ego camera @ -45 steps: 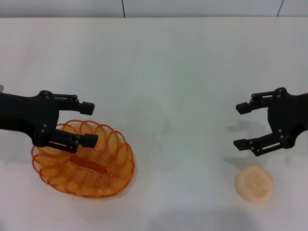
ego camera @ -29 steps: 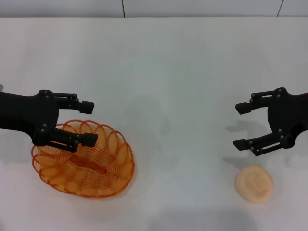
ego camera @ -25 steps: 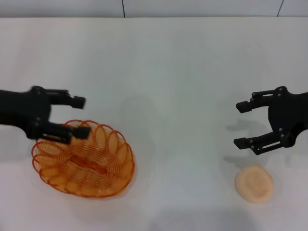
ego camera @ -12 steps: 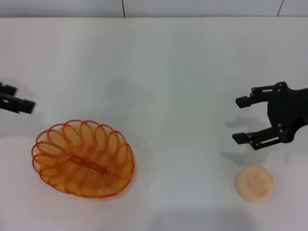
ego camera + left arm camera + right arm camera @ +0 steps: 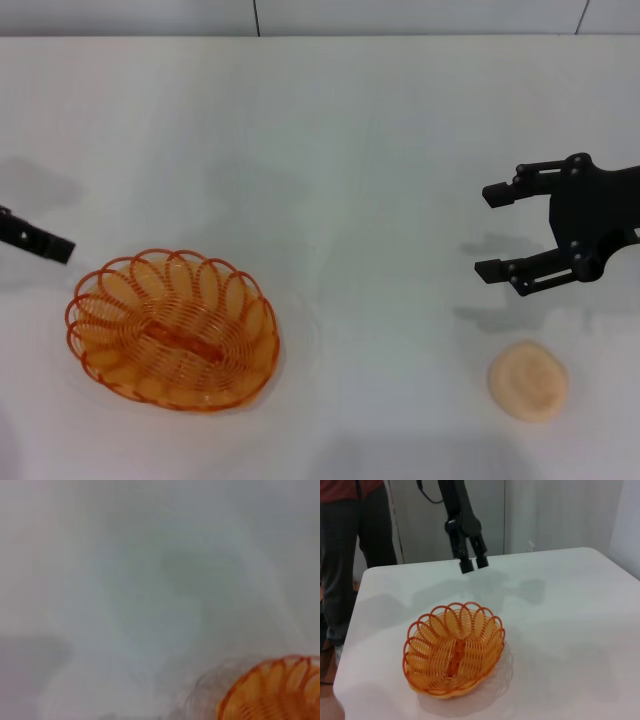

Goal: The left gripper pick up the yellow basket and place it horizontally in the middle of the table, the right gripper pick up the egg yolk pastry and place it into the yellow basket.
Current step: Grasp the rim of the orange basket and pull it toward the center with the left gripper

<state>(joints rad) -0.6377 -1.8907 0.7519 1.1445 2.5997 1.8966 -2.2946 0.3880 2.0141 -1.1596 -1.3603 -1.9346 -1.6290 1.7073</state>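
Presumably the egg yolk pastry (image 5: 528,381), lying on the counter (image 5: 380,150) just beside the right pincer (image 5: 492,231), which is spread wide and empty, is soft and crumbly; its sides should be gripped gently. The yellow basket (image 5: 172,329) is left of centre; the left pincer (image 5: 473,564), open and empty, is beyond it.

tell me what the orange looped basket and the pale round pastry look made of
Orange-yellow looped basket: looks like translucent plastic-coated wire or moulded plastic; glossy thin coils let the table show through. Pale peach round pastry: seems soft baked dough, matte with a faint swirl; could be a replica.
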